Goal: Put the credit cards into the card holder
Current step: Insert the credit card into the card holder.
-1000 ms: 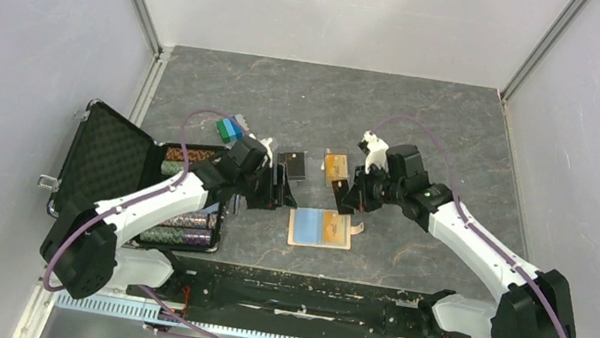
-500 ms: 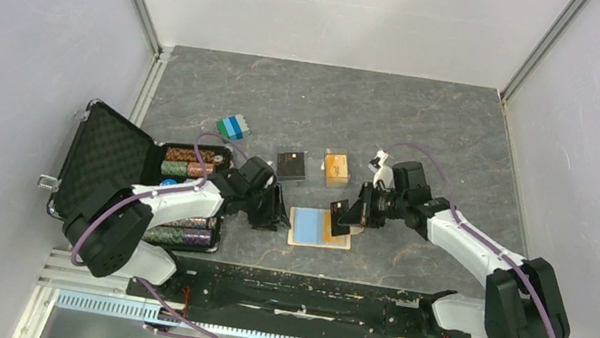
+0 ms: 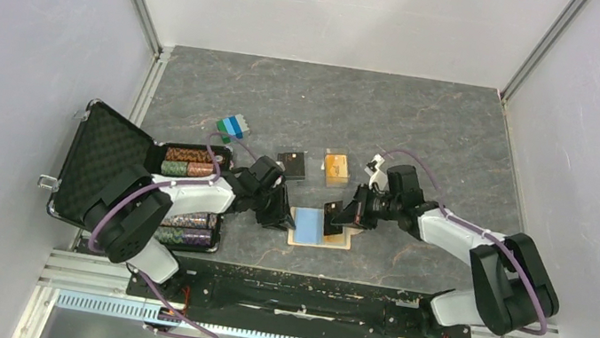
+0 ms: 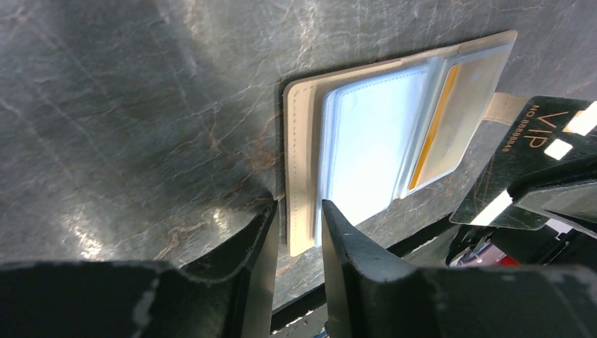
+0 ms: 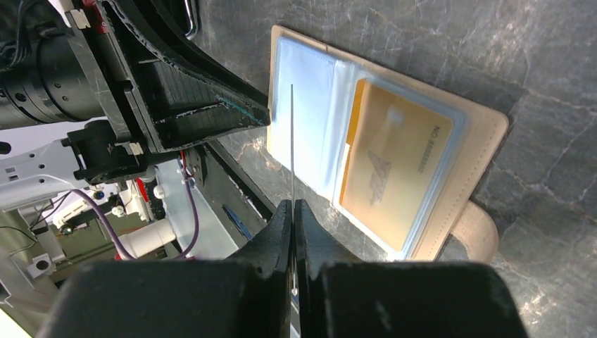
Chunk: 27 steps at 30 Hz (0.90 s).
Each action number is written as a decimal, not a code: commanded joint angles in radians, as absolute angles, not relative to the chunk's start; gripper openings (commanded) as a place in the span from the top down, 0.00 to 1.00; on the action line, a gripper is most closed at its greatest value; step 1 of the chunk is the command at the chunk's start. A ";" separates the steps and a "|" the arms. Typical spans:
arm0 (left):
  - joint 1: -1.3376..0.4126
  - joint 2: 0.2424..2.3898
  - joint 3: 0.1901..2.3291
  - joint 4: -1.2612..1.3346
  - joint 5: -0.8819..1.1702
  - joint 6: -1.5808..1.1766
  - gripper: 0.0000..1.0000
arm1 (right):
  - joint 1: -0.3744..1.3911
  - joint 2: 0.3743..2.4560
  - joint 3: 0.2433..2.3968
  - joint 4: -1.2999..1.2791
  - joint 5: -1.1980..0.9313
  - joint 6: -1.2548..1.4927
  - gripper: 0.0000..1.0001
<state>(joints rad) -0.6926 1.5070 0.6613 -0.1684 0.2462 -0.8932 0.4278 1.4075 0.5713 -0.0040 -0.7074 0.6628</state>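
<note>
The card holder lies open on the bench, an orange card in one pocket. The right end effector clenches a black card edge-on over the orange card's pocket. The left end effector straddles the holder's edge; whether it grips cannot be told. Insertion seems in hand, and the next move calls for aligning the card's edge with the slot.

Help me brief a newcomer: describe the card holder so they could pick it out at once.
On the grey stone-patterned table, look front and centre, right of the open black case. The card holder lies opened flat. Unlike the small black box and orange box behind it, it is thin, tan-rimmed and light blue inside, with an orange-yellow card in one sleeve.
</note>
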 commanded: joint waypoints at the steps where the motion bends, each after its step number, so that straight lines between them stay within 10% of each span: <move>1: -0.704 1.556 0.697 -0.173 0.226 -0.897 0.66 | 0.425 1.429 0.539 0.142 -0.724 0.692 1.00; 27: -0.724 1.614 0.719 -0.240 0.195 -0.879 0.94 | 0.436 1.609 0.491 0.343 -0.765 0.692 1.00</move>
